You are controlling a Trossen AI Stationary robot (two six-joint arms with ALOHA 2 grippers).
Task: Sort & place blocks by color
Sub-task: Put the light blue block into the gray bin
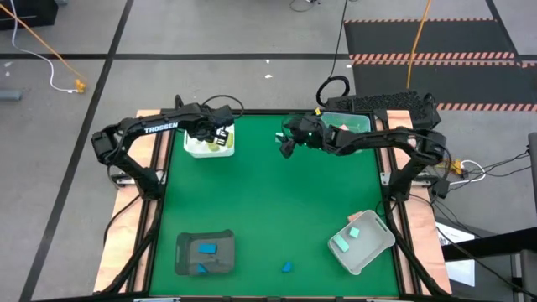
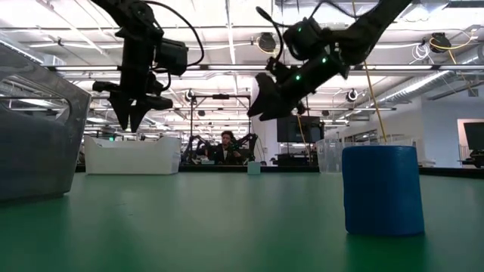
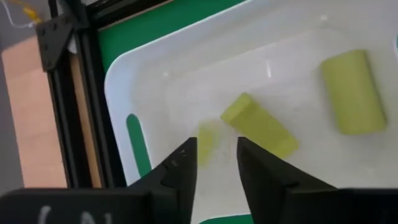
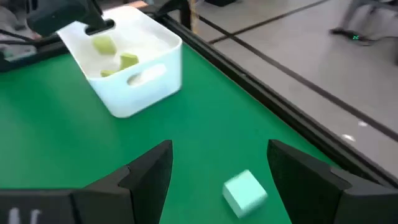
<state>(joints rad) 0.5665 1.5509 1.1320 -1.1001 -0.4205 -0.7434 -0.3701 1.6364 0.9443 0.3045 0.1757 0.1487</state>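
Three lime blocks (image 3: 258,124) lie in the smooth white tray (image 1: 207,144) at the far left: two bars and one blurred small piece. The left gripper (image 3: 214,163) hangs over them, fingers a little apart, holding nothing. A mint cube (image 4: 245,191) sits on the green mat under the right gripper (image 4: 221,168), its jaws spread wide. Two blue blocks (image 1: 206,248) fill the dark tray near left; a blue triangular block stands loose near the front edge; the clear tray (image 1: 362,243) at near right holds mint blocks.
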